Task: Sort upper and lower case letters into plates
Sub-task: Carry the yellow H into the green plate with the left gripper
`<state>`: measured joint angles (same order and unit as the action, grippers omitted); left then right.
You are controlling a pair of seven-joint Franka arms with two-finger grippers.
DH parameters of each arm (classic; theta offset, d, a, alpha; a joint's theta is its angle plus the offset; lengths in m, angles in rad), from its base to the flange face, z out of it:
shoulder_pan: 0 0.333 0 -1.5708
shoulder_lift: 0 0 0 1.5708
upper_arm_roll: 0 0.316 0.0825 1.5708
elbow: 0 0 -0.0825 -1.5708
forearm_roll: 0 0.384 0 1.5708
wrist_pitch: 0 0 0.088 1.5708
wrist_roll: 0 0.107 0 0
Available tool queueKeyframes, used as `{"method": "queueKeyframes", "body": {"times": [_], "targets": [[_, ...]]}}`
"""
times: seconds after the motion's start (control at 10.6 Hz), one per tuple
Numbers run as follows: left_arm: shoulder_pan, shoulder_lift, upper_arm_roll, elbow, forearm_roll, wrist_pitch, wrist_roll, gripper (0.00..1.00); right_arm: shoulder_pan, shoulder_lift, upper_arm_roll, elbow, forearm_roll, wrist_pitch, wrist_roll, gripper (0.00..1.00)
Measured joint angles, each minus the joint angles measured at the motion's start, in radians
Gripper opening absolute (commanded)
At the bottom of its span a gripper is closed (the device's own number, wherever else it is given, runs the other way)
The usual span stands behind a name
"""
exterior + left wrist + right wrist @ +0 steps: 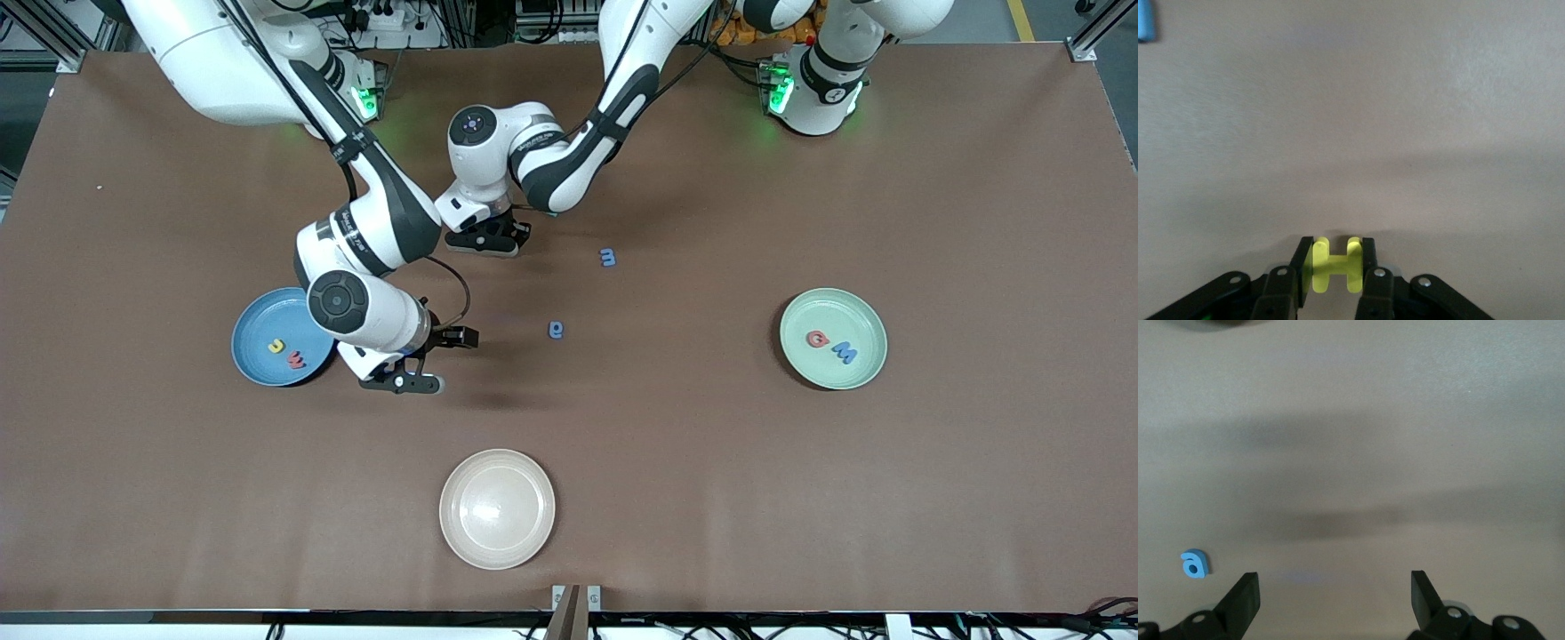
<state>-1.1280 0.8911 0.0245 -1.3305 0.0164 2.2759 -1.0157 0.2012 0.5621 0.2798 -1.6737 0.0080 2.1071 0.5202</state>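
Observation:
My left gripper point(484, 242) point(1333, 243) is shut on a yellow letter H point(1331, 265), low over the middle of the table; the H is hidden in the front view. My right gripper point(404, 380) point(1335, 583) hangs open and empty over bare table beside the blue plate point(262, 313). That plate holds a yellow letter point(277, 346) and a red letter point(296, 360). The pale green plate point(831, 307) holds a red letter point(816, 339) and a blue one point(843, 353). Two blue letters lie loose: one point(608, 257) near my left gripper, another point(556, 330) point(1193, 563) nearer the camera.
A beige plate point(496, 508) stands near the table's front edge, with nothing in it. The right arm's elbow and wrist hang over the blue plate's rim. The brown table top is bare between the plates but for the two loose blue letters and a teal one mostly hidden behind the left arm.

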Motion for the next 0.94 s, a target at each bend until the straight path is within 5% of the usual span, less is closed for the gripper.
{"method": "queueKeyframes", "body": {"times": [0.28,0.57,0.94], "targets": [[0.048,-0.12,0.013,-0.051,0.0,-0.108,0.014,0.0,0.004,0.004,0.001,0.0,-0.015,0.002,-0.004,1.0],[0.16,-0.329,-0.001,-0.243,0.001,-0.123,0.158,0.0,0.004,0.011,0.001,0.004,-0.015,0.01,-0.004,1.0],[0.523,-0.574,-0.146,-0.45,0.002,-0.13,0.382,0.0,0.005,0.019,0.014,0.015,-0.006,0.039,0.043,1.0]]}}
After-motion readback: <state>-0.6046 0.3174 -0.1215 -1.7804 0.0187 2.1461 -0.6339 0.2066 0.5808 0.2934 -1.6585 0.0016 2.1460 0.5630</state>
